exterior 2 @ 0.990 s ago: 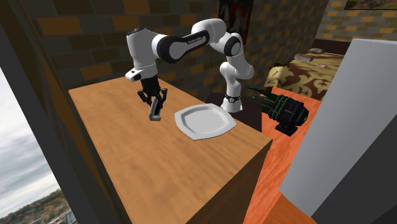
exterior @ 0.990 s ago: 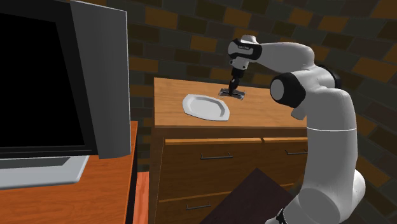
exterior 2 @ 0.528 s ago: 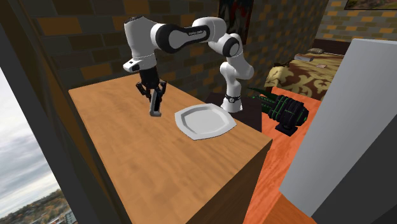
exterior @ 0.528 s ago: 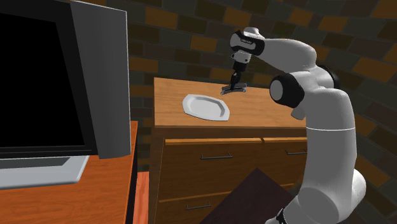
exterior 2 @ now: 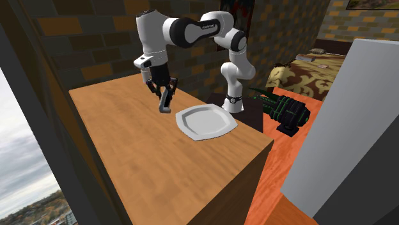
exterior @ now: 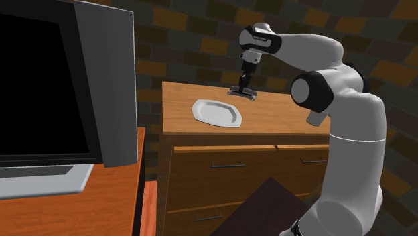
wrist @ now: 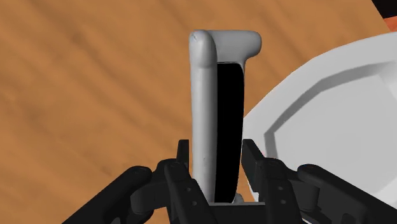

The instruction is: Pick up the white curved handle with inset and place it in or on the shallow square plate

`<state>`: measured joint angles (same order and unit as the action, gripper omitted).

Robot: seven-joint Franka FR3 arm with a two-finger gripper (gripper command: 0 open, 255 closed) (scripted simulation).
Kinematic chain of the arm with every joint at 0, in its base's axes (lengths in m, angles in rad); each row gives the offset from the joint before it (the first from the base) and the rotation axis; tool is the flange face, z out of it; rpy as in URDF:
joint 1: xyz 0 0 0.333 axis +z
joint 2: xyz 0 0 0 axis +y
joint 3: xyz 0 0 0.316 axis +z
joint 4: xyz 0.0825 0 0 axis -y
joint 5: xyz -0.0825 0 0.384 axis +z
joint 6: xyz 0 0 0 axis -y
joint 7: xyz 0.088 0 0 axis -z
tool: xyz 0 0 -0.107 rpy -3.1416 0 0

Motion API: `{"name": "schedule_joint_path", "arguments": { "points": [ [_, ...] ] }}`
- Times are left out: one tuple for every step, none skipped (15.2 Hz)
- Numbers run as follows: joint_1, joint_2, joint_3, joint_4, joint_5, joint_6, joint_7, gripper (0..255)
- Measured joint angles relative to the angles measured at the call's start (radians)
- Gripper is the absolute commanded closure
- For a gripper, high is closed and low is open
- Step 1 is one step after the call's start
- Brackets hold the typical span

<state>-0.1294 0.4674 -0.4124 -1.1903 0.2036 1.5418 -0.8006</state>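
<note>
The handle [wrist: 213, 108] is a pale grey-white curved bar with a black inset, and my gripper [wrist: 216, 167] is shut on its lower part. It hangs lifted above the wooden dresser top [exterior 2: 128, 147], held by the gripper [exterior 2: 163, 96] just beyond the plate's far corner. In the shoulder view the handle [exterior: 244, 93] looks dark under the gripper [exterior: 245, 83], right behind the plate [exterior: 217, 112]. The shallow square plate [exterior 2: 203, 121] is white with cut corners and lies flat, nothing on it. From the wrist its rim [wrist: 331, 121] lies close beside the handle.
The dresser [exterior: 228, 174] has drawers below its top. A large grey monitor with a black screen [exterior: 60, 87] stands on an orange surface at the shoulder view's left. A grey panel [exterior 2: 358, 121] rises at the second exterior view's right, brick walls behind.
The gripper has carried the handle higher and sideways, closer to the plate's far edge. Its grip on the handle has stayed the same.
</note>
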Motion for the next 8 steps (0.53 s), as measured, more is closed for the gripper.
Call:
{"name": "schedule_joint_path", "arguments": {
  "points": [
    [0.019, -0.015, 0.004, -0.017, -0.005, 0.004, 0.020, 255],
    [0.045, -0.048, 0.006, -0.066, -0.016, 0.023, 0.039, 255],
    [0.065, -0.068, 0.009, -0.091, -0.023, 0.030, 0.058, 255],
    [0.091, -0.101, 0.013, -0.144, -0.034, 0.053, 0.080, 255],
    [0.111, -0.117, 0.019, -0.165, -0.040, 0.060, 0.104, 255],
    [0.128, -0.131, 0.024, -0.185, -0.045, 0.068, 0.124, 255],
    [0.129, -0.131, 0.024, -0.185, -0.045, 0.068, 0.124, 0],
    [0.128, -0.131, 0.024, -0.185, -0.045, 0.068, 0.124, 0]
  ]
}}
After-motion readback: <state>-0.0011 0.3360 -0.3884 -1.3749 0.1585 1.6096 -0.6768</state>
